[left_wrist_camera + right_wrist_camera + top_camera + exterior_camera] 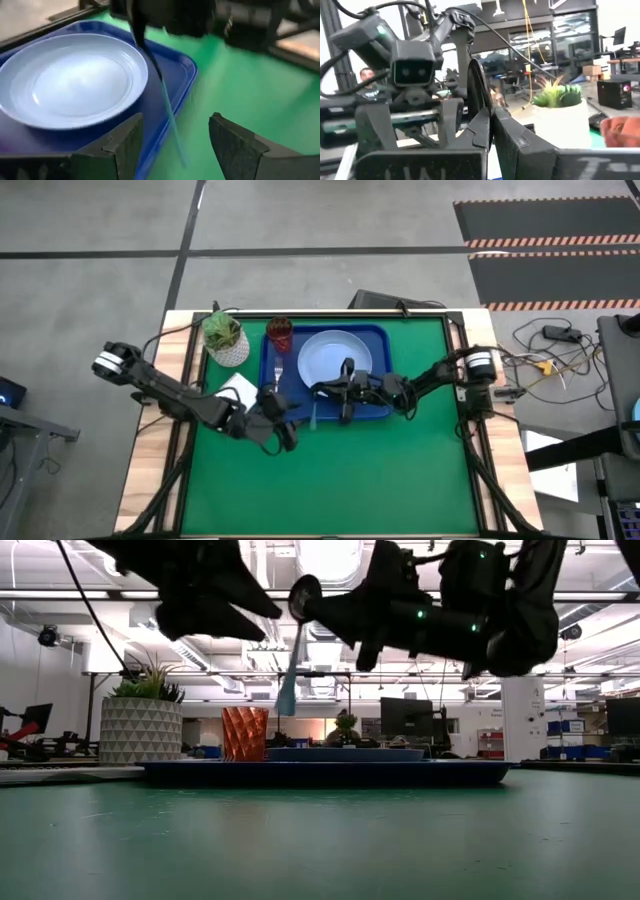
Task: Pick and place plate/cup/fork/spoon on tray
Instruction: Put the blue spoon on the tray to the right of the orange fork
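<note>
The deep-blue tray (378,408) lies on the green mat. On it rest the light-blue plate (335,358), the dark-red cup (280,332) at its far left corner, and the fork (279,373). My right gripper (322,389) reaches in from the right, over the tray's near part, and is shut on the spoon (290,665). The spoon hangs bowl up, with its light-blue handle down. My left gripper (175,145) stands open by the tray's near edge. The spoon's handle (170,117) hangs just ahead of the gap between its fingers, apart from both. My right gripper pinches the spoon's dark metal bowl (479,92) between its two fingers, the bowl standing edge-on between them. The fingers come from the table's right, tipped a little upward. The spoon hangs below them, its handle end (287,708) clear above the tray.
A white pot with a green plant (225,338) stands at the tray's far left. A white sheet (237,388) lies left of the tray under my left arm. The near half of the green mat (330,490) holds nothing.
</note>
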Tool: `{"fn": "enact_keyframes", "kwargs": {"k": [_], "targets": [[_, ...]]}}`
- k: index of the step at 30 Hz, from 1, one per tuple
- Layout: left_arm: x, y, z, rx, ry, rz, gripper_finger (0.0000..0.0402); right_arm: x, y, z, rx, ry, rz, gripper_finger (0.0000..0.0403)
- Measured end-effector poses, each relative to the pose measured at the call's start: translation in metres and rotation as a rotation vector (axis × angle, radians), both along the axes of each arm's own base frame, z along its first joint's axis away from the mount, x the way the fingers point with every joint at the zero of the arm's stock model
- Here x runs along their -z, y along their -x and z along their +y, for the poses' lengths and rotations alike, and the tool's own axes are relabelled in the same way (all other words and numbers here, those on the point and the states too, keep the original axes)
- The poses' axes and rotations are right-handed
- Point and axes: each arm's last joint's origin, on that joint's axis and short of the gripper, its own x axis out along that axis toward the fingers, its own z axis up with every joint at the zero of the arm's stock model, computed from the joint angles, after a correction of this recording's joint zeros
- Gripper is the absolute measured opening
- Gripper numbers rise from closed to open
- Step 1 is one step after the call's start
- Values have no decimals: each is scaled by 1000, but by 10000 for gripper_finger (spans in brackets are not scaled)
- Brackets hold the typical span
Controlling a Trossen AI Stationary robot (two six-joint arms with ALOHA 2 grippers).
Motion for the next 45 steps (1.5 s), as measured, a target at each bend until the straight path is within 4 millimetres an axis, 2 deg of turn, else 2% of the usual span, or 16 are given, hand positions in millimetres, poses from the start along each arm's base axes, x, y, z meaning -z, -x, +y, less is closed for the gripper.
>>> {"fn": "enact_keyframes", "kwargs": {"k": [5, 12, 17, 20, 27, 33, 41, 45], "targets": [[6, -2, -17, -161, -53, -115, 195, 14, -9, 15, 95, 13, 15, 8], [24, -22, -25, -305, -187, -188, 163, 12, -11, 23, 221, 84, 26, 8], [38, -47, -32, -296, -372, -130, 139, 6, -10, 22, 245, 128, 14, 8], [44, -58, -36, -390, -445, -105, 129, 7, -9, 23, 247, 133, 25, 8], [42, -66, -46, -527, -551, -60, 125, 9, -9, 23, 278, 153, 42, 8], [46, -65, -40, -553, -521, -81, 125, 8, -9, 22, 292, 145, 36, 8], [69, -71, -27, -568, -488, -82, 125, 8, -9, 22, 289, 137, 34, 8], [70, -72, -23, -578, -488, -79, 125, 8, -9, 22, 289, 135, 34, 8]]}}
